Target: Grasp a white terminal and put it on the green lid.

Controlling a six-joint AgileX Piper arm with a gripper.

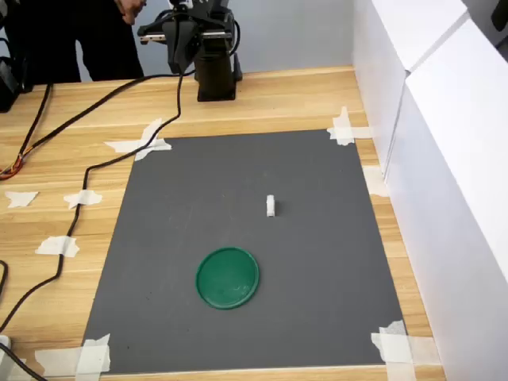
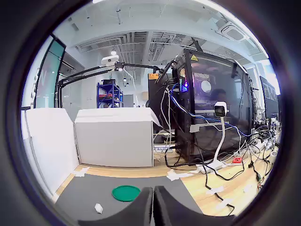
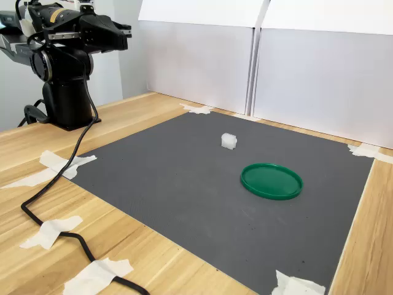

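Gripper: the gripper hangs high beside the arm's base at the far edge of the wooden table, well apart from the mat; in the wrist view its jaws are pressed together, holding nothing.
Terminal: the white terminal stands near the middle of the grey mat, untouched.
Lid: the green lid lies flat nearer the mat's front edge in the first exterior view, apart from the terminal, nothing on it.
Handling: probably very light, stiff, smooth plastic; easily tipped or flicked away.
Hold: best pinched across its narrow sides, jaws coming straight down.
Progress: grasp not yet begun.
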